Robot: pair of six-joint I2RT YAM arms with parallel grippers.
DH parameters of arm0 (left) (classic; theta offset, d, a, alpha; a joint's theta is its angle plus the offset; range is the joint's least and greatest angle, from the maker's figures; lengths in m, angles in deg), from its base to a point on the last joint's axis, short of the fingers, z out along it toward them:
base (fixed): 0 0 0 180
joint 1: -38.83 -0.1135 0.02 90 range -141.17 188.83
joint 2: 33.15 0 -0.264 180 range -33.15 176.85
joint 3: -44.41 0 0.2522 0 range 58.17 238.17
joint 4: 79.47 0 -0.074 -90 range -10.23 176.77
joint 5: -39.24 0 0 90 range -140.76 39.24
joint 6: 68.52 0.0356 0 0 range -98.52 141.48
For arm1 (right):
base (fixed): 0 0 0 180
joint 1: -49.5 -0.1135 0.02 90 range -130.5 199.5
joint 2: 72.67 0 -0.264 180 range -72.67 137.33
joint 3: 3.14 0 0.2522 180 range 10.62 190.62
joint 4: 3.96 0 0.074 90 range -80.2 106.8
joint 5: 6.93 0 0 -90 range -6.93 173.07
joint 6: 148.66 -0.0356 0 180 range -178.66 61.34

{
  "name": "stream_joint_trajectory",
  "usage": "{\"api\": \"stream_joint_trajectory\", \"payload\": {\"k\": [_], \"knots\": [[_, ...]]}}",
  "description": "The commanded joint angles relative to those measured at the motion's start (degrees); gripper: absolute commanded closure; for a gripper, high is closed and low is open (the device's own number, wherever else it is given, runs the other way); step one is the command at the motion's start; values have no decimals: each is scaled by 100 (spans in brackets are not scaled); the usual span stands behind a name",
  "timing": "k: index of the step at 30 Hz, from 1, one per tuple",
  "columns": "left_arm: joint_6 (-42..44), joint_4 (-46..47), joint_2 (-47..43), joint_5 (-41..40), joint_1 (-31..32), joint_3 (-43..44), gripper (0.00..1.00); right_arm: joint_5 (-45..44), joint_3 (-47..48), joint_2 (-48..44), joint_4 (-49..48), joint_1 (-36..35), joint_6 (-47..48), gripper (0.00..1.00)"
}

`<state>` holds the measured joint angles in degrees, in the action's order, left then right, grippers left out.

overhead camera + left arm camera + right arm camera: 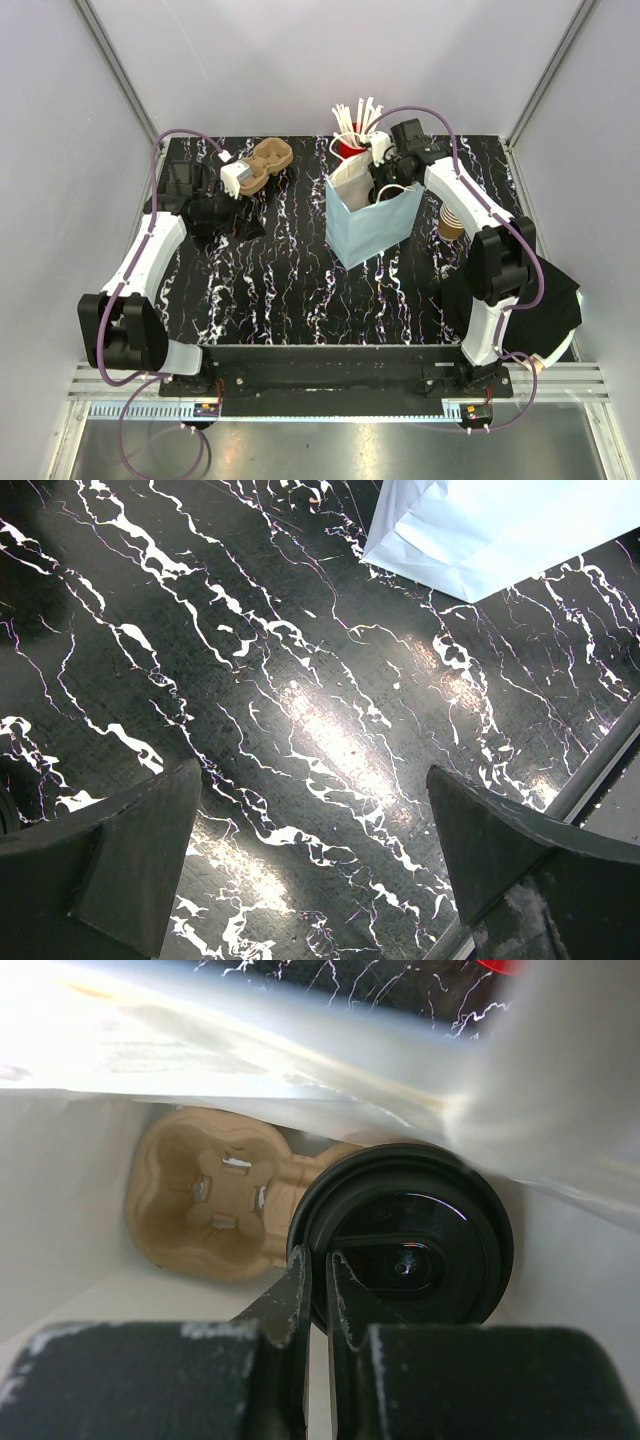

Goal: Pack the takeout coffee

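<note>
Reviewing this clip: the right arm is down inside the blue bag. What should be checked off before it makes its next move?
1. The coffee cup is inside the blue bag: ok, seen from above between the bag's walls.
2. The cup is seated in the cardboard carrier: cannot tell. It stands at the carrier's second pocket, but its depth is hidden.
3. The right gripper has a hold: ok, pinched on the rim of the cup's black top.
4. The bag is upright with its mouth open: ok.
5. The left gripper is out of the way: ok, open and empty over the table, apart from the bag.
</note>
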<state>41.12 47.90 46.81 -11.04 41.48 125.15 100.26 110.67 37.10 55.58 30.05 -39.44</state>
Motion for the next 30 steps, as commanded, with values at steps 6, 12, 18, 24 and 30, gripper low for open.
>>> {"api": "stream_joint_trajectory", "payload": {"k": [6, 12, 18, 24, 30], "knots": [[-4, 249, -148, 220, -37, -10, 1, -84, 50, -281, 291, 28, -33, 100], [-4, 248, -139, 229, -28, -10, 1, -93, 32, -264, 335, 37, -15, 100], [-4, 249, -139, 220, -37, -10, 1, -111, -3, -255, 370, 37, -6, 100], [-4, 266, -122, 202, -28, -18, 1, -120, -47, -255, 423, 37, -6, 100], [-13, 257, -130, 211, -28, -18, 1, -146, -126, -308, 441, 37, 29, 100]]}}
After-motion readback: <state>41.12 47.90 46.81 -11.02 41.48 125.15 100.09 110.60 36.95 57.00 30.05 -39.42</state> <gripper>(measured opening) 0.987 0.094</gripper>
